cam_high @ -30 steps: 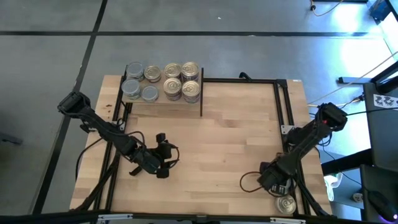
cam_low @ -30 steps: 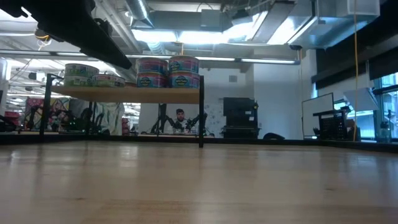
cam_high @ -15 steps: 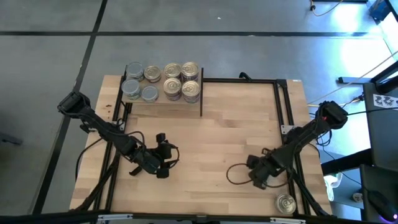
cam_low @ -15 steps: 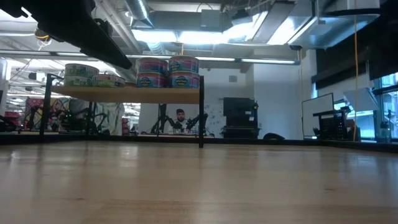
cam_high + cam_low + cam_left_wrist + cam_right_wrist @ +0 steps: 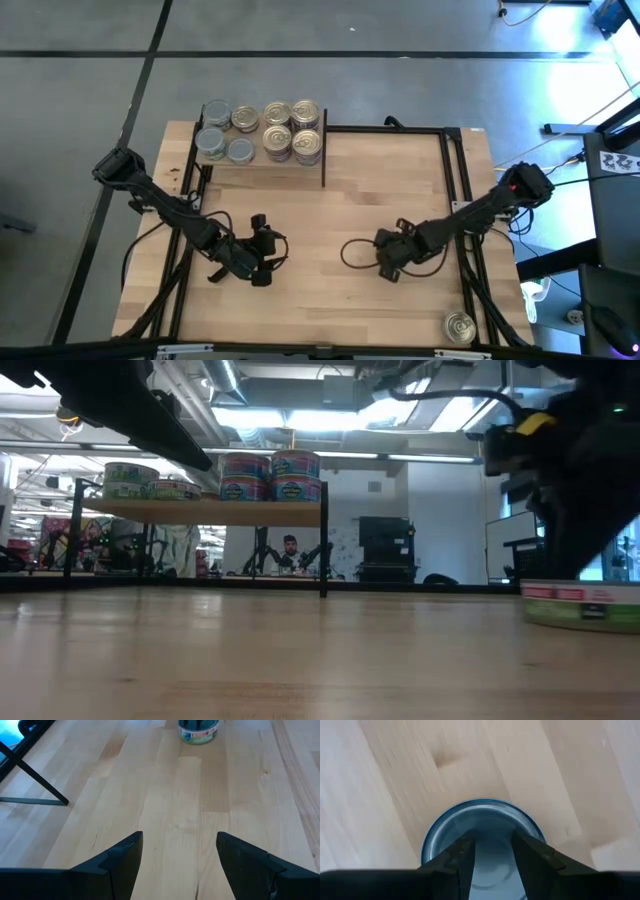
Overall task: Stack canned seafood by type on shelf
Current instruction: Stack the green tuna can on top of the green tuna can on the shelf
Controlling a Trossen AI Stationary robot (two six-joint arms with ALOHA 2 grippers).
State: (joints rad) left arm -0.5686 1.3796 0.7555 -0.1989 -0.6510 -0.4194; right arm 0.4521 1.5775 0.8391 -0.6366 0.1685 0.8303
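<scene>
The shelf (image 5: 262, 170) stands at the table's far left and carries several tins (image 5: 262, 130) of canned seafood, some stacked two high (image 5: 270, 475). My right gripper (image 5: 492, 837) is near the table's middle, pointing steeply down over a silver-topped tin (image 5: 485, 815) with a green label (image 5: 585, 605). Its fingers are a narrow gap apart. Another tin, gold-topped (image 5: 459, 327), sits at the near right corner. My left gripper (image 5: 178, 837) waits open above the table's near left part, holding nothing. My right gripper meets the tin's flat silver top (image 5: 492, 820) from above, both fingertips (image 5: 465, 845) near its middle. Nothing shows pinched between them, and I cannot tell whether they press on the top. The tin stands upright, its base at the tabletop (image 5: 585, 628).
A black metal frame (image 5: 455, 190) runs along the table's far and right sides. The shelf's black leg (image 5: 323, 540) stands on the tabletop. Bare wood (image 5: 330, 220) lies between the two grippers and the shelf. A person shows in the room far behind the table.
My right gripper has gone from the near right corner toward the table's middle and tipped to point more steeply down. The green-labelled tin has come along below it and entered the low view at the right. The gold-topped tin has stayed put.
</scene>
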